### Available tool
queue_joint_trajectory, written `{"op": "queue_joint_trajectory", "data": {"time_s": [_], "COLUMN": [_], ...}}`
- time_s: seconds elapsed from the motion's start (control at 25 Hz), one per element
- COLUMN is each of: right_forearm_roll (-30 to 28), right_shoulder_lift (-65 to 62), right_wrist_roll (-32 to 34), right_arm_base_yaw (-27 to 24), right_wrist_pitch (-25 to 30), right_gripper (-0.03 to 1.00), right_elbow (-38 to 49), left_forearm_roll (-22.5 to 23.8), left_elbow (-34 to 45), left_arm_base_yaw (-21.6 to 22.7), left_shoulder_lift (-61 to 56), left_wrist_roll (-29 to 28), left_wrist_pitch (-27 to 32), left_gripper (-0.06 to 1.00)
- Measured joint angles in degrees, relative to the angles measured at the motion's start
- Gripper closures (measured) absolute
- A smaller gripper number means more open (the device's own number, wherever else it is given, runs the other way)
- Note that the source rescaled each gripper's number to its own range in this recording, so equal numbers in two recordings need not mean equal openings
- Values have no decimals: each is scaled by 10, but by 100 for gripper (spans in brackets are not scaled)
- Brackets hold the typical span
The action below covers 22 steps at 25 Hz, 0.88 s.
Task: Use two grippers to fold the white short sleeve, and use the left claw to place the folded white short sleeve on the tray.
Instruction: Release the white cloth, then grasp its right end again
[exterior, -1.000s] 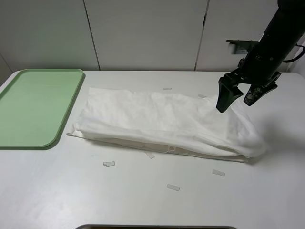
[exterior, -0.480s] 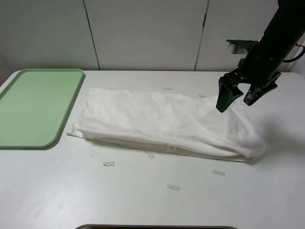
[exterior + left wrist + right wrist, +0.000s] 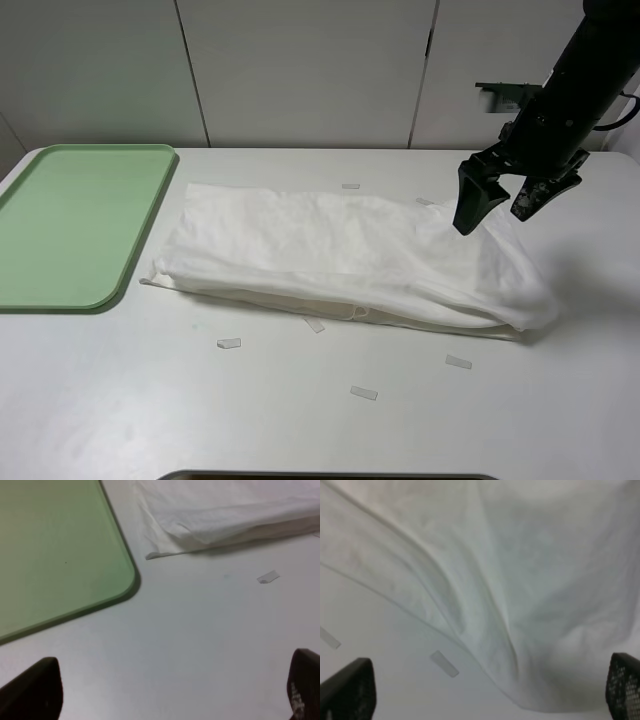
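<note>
**Both claws open, shirt on the surface beside the tray**

The right claw (image 3: 492, 220) has its jaws spread wide and holds nothing. It points down over the 3 o'clock end of the white short sleeve (image 3: 340, 250), with one fingertip against the cloth's outline in the high view. Whether it touches the fabric cannot be told. The right wrist view shows the two black fingertips far apart, with rumpled white cloth filling the space between them and a little bare surface (image 3: 300, 430) along one side.

The left claw (image 3: 167, 690) also has its jaws wide apart and empty. Only its two dark tips show in the left wrist view, with plain surface between them. It does not appear in the high view. Ahead of it lie a rounded corner of the tray (image 3: 55, 555) and the near corner of the shirt, with a strip of surface between the two.

The shirt lies folded into a long, creased band across the middle of the surface, running from about 9 o'clock to 4 o'clock. Its layered edges face 6 o'clock. It rests wholly on the surface, not on the tray.

The pale green tray sits at 9 o'clock of the shirt, near it but not touching, with nothing on it.

Small tape scraps (image 3: 229, 343) lie scattered toward 6 o'clock of the shirt, one half tucked under its edge, and two more at 12 o'clock.
</note>
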Motion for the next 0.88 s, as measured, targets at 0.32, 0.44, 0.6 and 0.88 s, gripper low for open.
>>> {"op": "queue_joint_trajectory", "data": {"time_s": [0.32, 0.44, 0.6, 0.88], "right_forearm_roll": [0, 0, 0, 0], "right_shoulder_lift": [0, 0, 0, 0], "right_wrist_roll": [0, 0, 0, 0], "right_arm_base_yaw": [0, 0, 0, 0], "right_wrist_pitch": [-1, -1, -1, -3], "right_gripper": [-3, -3, -3, -3], "right_elbow": [0, 0, 0, 0], "left_forearm_roll": [0, 0, 0, 0], "left_elbow": [0, 0, 0, 0], "left_arm_base_yaw": [0, 0, 14, 166], "left_shoulder_lift": [0, 0, 0, 0], "left_wrist_roll": [0, 1, 1, 1], "left_wrist_pitch": [0, 0, 0, 0], "left_gripper": [7, 7, 7, 7]}}
